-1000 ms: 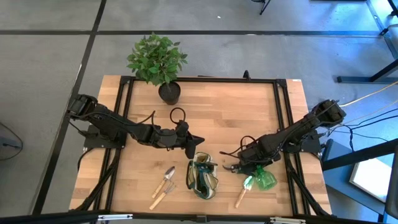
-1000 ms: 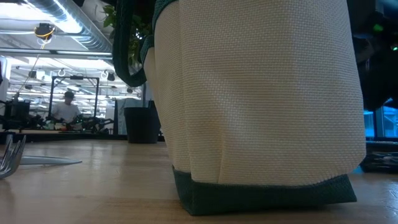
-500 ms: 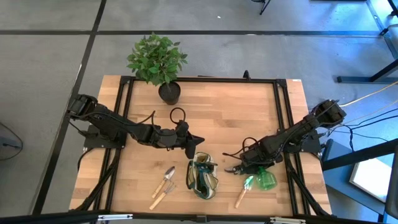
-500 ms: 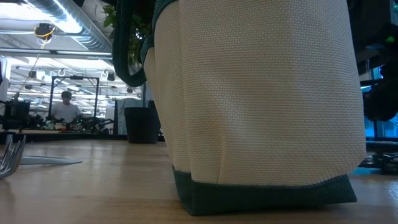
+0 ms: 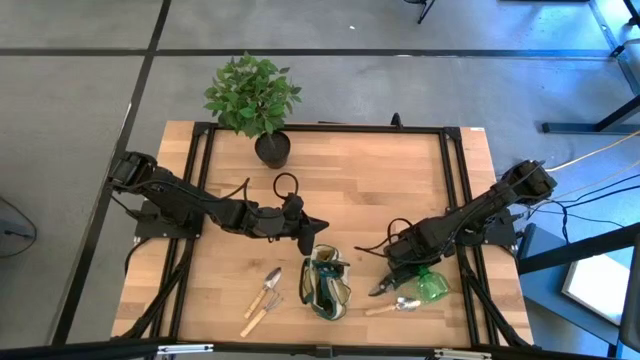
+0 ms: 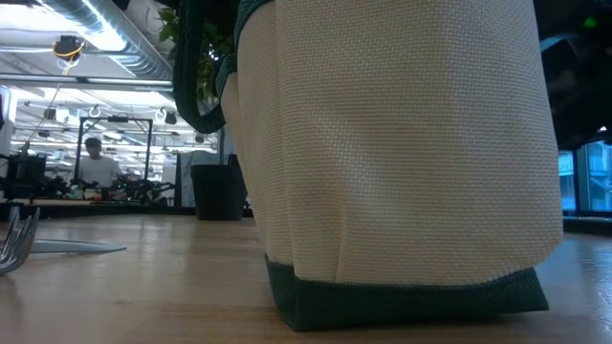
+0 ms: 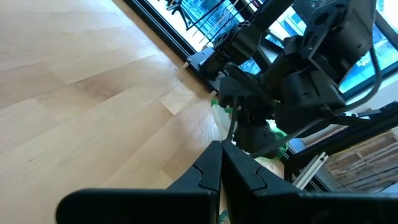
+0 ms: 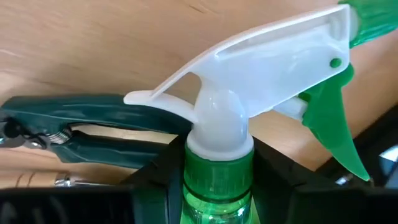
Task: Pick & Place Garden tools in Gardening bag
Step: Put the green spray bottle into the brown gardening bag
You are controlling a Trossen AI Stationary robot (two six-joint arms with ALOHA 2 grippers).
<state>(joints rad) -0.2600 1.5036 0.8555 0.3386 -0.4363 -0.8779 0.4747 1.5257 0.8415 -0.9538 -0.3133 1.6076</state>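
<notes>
The gardening bag [image 5: 327, 283] stands upright near the table's front edge and fills the low view [image 6: 402, 143]. To its right lies the green spray bottle [image 5: 430, 287] with its white trigger head [image 8: 261, 56], and my right gripper [image 5: 405, 272] is shut on it. Dark-handled pruners [image 8: 81, 124] and a wooden-handled trowel [image 5: 388, 307] lie beside the bottle. Another trowel and a fork [image 5: 265, 293] lie left of the bag. My left gripper [image 5: 318, 226] hangs shut above the table, just beyond the bag. My right gripper pinches the bottle's green neck [image 8: 217, 186] just under the white trigger head, one finger [image 8: 155, 177] on each side. The fingers slant steeply down from the table's right side. Whether the bottle's body is clear of the table, I cannot tell.
A leafy plant in a black pot [image 5: 272, 150] stands at the far edge. The middle of the wooden table [image 5: 380, 180] is free. A black frame runs along the table's sides. A person [image 6: 93, 162] sits far back in the room.
My right gripper has risen a little over the spray bottle. The trowel beside the bottle has swung about and now lies crosswise, its blade toward the bottle. The pruners have slid toward the near edge.
</notes>
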